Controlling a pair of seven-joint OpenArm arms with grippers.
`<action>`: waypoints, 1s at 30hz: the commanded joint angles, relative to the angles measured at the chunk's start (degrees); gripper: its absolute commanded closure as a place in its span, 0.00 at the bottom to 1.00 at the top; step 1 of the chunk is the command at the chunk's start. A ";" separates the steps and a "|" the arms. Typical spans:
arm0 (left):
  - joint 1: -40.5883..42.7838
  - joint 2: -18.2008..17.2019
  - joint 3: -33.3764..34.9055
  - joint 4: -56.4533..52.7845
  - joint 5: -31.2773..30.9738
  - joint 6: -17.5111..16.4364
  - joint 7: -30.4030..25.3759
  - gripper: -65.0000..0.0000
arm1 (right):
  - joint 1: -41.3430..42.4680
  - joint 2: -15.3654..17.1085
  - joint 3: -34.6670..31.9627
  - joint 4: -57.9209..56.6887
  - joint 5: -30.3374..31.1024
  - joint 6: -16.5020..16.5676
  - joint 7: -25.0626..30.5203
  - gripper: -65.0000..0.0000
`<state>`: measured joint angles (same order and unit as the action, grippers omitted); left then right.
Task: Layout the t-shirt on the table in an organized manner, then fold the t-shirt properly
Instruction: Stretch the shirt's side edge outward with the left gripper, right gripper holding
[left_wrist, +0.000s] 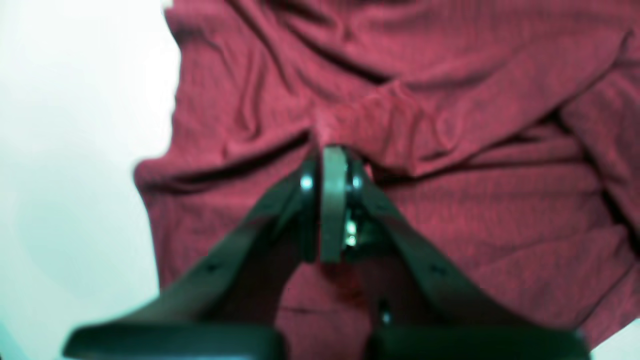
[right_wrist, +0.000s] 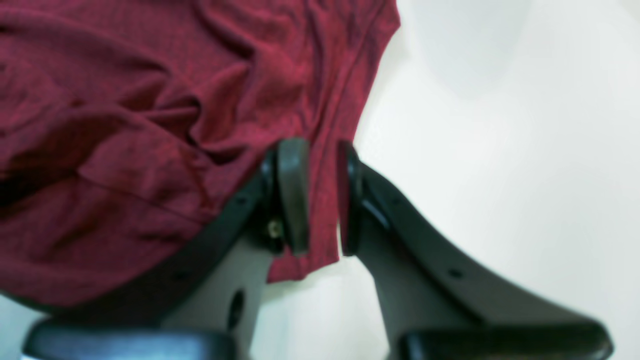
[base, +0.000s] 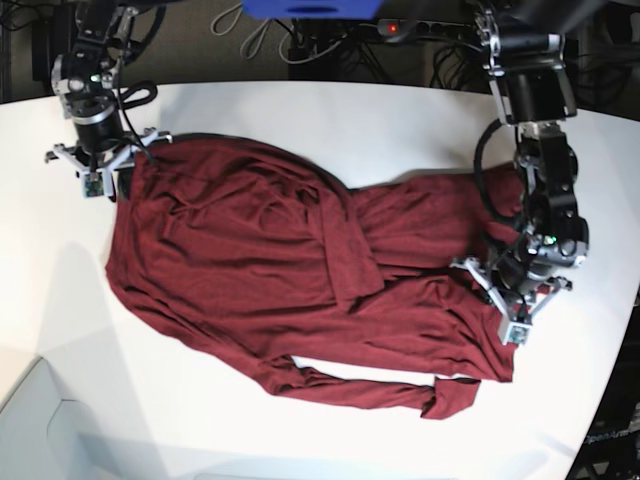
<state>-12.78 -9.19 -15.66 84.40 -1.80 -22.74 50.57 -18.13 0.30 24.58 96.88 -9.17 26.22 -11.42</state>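
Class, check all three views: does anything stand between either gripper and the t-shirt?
Nothing visible does. The left gripper is shut on a fold of the t-shirt, and the right gripper hovers part open above the shirt's edge. Only cloth lies on the table.

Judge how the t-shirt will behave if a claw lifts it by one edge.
The t-shirt is probably floppy: it lies creased and bunched on the table. It looks thin and light. A sleeve trails loose near the front edge, so it would likely dangle or drag.

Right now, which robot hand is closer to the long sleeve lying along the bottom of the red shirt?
The left one. The left gripper pinches the t-shirt just above the sleeve's cuff end. The right gripper hovers over the far top corner, across the whole shirt.
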 joint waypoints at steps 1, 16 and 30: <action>-1.42 -0.17 -0.21 3.47 -0.61 -0.07 -1.12 0.99 | 0.15 0.45 0.26 0.92 0.33 0.02 1.35 0.82; 7.02 0.09 -9.09 31.42 -0.70 -5.08 11.46 0.99 | 1.38 0.54 -0.01 0.75 0.42 0.02 1.35 0.82; 10.53 1.23 -25.44 31.69 -0.61 -17.26 24.64 0.99 | 3.84 0.45 -3.96 -7.69 0.51 0.11 1.71 0.82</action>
<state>-1.43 -7.03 -41.06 114.98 -2.20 -40.12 75.90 -15.20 0.36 20.75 88.36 -9.13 26.35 -11.09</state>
